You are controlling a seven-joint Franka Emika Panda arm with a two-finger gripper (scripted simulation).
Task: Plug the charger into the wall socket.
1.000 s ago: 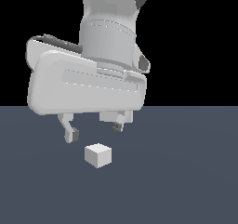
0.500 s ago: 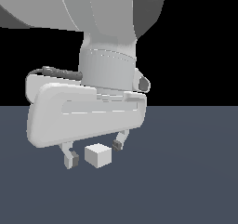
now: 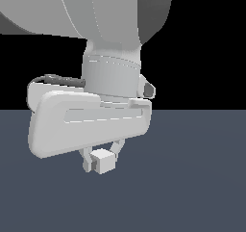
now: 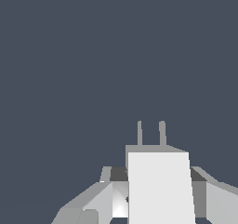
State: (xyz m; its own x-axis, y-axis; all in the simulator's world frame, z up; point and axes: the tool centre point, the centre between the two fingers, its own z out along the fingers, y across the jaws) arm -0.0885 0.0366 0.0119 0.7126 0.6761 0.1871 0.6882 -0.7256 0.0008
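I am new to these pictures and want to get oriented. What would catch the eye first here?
First, the big pale arm filling the upper part of the exterior view against black. Below it, its tool sits low over the dark floor with a small white charger between its fingers. In the wrist view, the charger's two thin prongs stand out against the floor.

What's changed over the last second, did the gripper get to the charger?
Yes. The gripper has come down from above the charger, and its fingers now sit on either side of the cube. Whether they are pressing on it yet is unclear. The charger has stayed put on the floor, and its two prongs show in the wrist view. No socket is in sight.
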